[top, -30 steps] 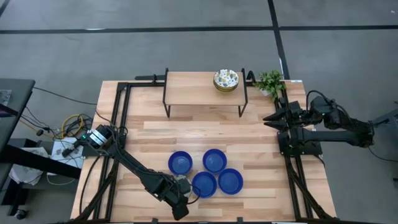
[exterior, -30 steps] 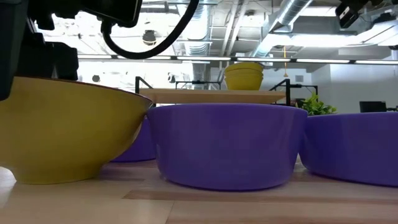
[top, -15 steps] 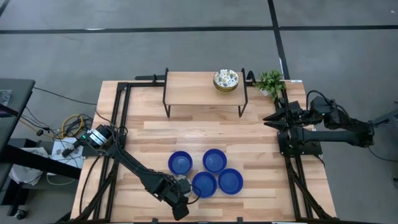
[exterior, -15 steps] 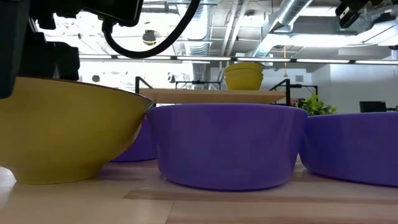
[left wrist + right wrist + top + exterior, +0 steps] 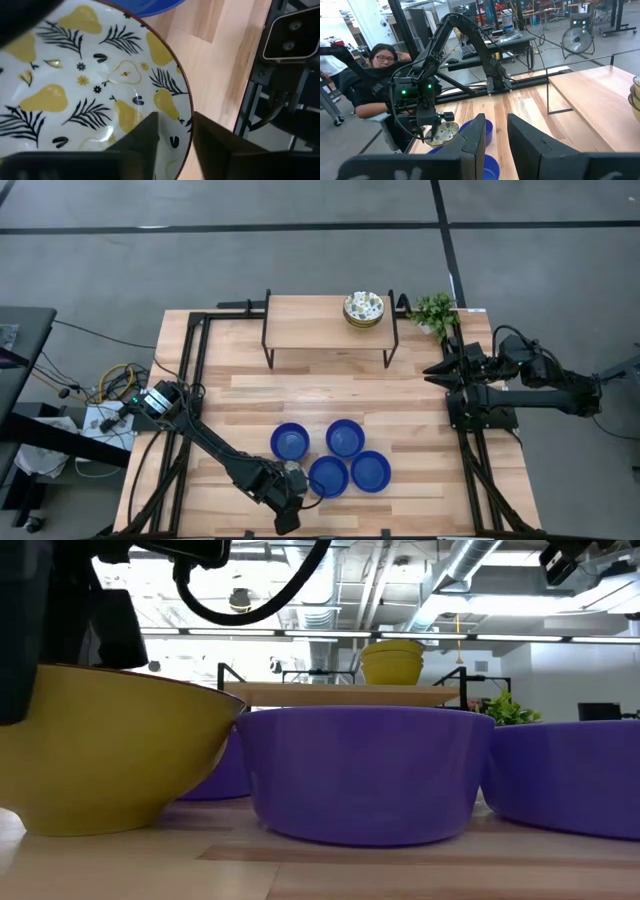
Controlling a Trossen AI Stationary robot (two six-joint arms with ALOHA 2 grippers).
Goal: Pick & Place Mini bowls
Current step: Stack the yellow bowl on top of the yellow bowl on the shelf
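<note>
Left wrist view: left tool (image 5: 172, 131) straddles the pear-patterned bowl (image 5: 90, 85) rim, grip unconfirmed, at the surface's 7 o'clock; next, lift toward the 12 o'clock stack (image 5: 363, 309).

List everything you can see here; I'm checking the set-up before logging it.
blue bowls: four, glossy blue, clustered near the table's front middle
patterned bowl: one, white with yellow pears and dark leaves, yellow outside, left of the blue bowls
stacked bowls: same pattern, number unclear, on the shelf's right end
shelf: one, wood top on black legs, at the back
plant: one, green, back right corner
table: one, light wood with black rails
cables: a tangle, left of the table
person: one, seated beyond the table
left gripper: dark, at the patterned bowl's rim
right gripper: dark, jaws apart and empty, raised at the table's right edge
</note>
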